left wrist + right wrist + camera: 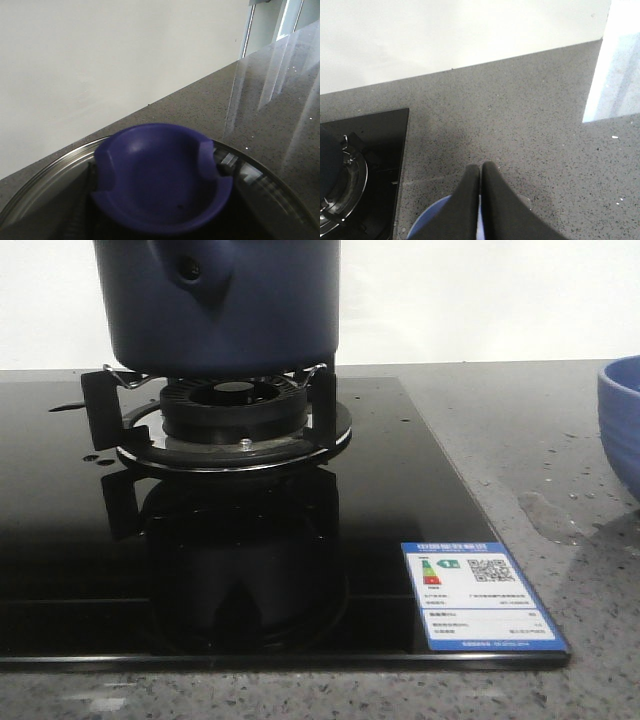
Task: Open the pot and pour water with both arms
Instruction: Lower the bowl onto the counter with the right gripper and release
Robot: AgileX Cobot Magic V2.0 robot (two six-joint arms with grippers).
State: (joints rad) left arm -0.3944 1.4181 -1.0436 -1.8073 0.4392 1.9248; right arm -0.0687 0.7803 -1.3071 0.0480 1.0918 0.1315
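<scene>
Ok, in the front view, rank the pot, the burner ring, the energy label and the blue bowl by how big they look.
1. pot, though cropped at the top
2. burner ring
3. energy label

The blue bowl is mostly cut off at the frame's edge, so its size can't be ranked.

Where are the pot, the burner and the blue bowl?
pot (250, 315), front view, on its dark side wall.
burner (236, 405), front view, on the black ring under the pot.
blue bowl (622, 425), front view, on its outer wall at the right edge.

right pincer (480, 172): fingers pressed together, pointing down | left pincer: fingers not visible
</scene>
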